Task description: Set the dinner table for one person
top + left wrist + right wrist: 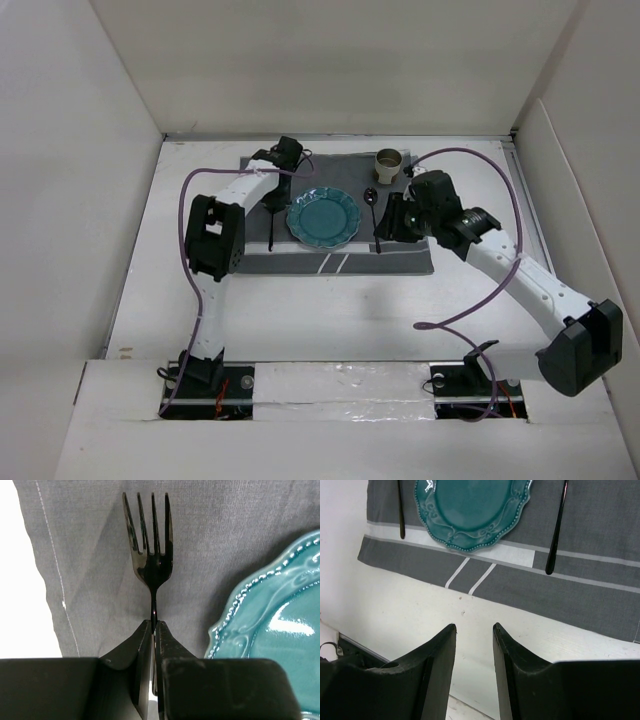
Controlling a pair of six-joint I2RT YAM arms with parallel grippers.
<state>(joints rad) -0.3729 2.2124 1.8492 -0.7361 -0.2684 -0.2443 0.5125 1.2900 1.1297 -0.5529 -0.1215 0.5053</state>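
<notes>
White dinner table [300, 300] bears a grey placemat [400, 262]; over it, just left of the teal plate [322, 218], is the fork [151, 555], thin, stiff, likely slick. The left gripper [154, 630] is clenched on its narrow neck, while the right gripper [474, 645] hangs released.

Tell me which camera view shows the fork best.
The left wrist view: the fork fills it, four tines and neck sharp, pinched between the left gripper's fingers. The top external view shows only a thin dark line beside the teal plate; the right wrist view only its handle end.
</notes>
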